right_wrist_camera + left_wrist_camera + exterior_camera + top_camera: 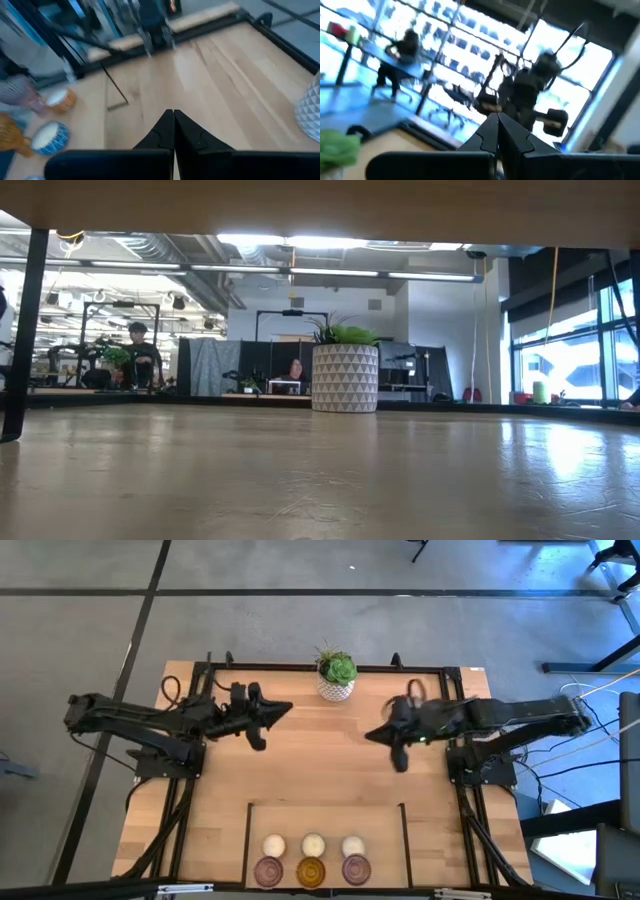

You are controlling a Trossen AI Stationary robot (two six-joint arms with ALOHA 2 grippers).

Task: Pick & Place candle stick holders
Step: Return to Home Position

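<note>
Above mid-table, left gripper (286,708), right gripper (369,736), both pinched together, holders (312,846) apparently in rows

Table (300,765), plant pot (336,690), shelf (325,820), 6 holders (312,846)

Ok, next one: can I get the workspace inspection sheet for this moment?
Surface: wooden table, with a raised wooden shelf at one edge.
Job's things: six candle stick holders on the shelf, in two rows of three. One row is cream-white on top. The other is purplish-pink either side of the amber holder.
Clutter: plant in a white patterned pot at the opposite edge, centre.
Grippers: left gripper and right gripper are shut, holding nothing, above mid-table.
Cables: loose cables beside the right arm.
Surroundings: seated person in the room beyond.
</note>
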